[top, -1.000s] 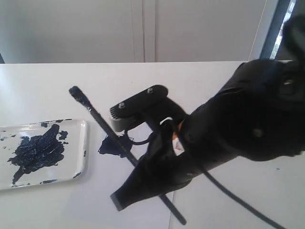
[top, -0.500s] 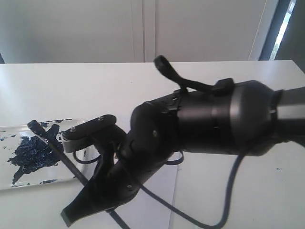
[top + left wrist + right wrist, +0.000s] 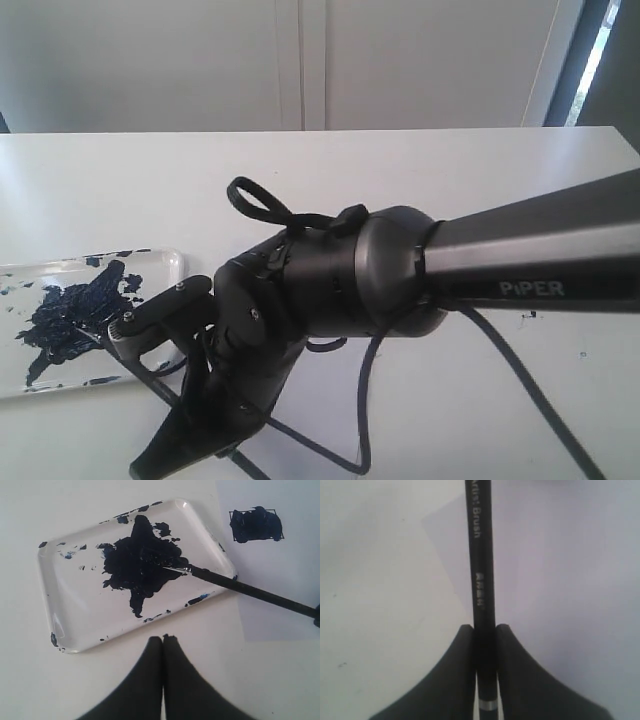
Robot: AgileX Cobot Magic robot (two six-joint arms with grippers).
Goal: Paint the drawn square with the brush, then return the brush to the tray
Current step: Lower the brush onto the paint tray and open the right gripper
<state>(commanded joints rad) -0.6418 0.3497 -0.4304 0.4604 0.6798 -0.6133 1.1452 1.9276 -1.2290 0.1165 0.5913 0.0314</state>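
The brush [image 3: 240,586] slants across the tray's rim, its bristle tip lying in the dark navy paint blotch [image 3: 142,562] on the tray [image 3: 55,600]. My right gripper [image 3: 484,630] is shut on the black handle [image 3: 481,555]. In the exterior view the right arm reaches across to the tray [image 3: 172,300], and the thin handle [image 3: 150,375] shows under it. The drawn square [image 3: 256,525] is filled with navy paint on the paper [image 3: 280,620]; the arm hides it in the exterior view. My left gripper [image 3: 163,639] is shut and empty, near the tray's long side.
The right arm's thick body [image 3: 330,290] and its black cables [image 3: 365,400] cover the middle of the white table [image 3: 120,190]. A white wall [image 3: 300,60] runs behind the table's far edge.
The right arm has swung left and down with the brush, from over the painted square to the tray. The bristles now rest on the paint blotch.
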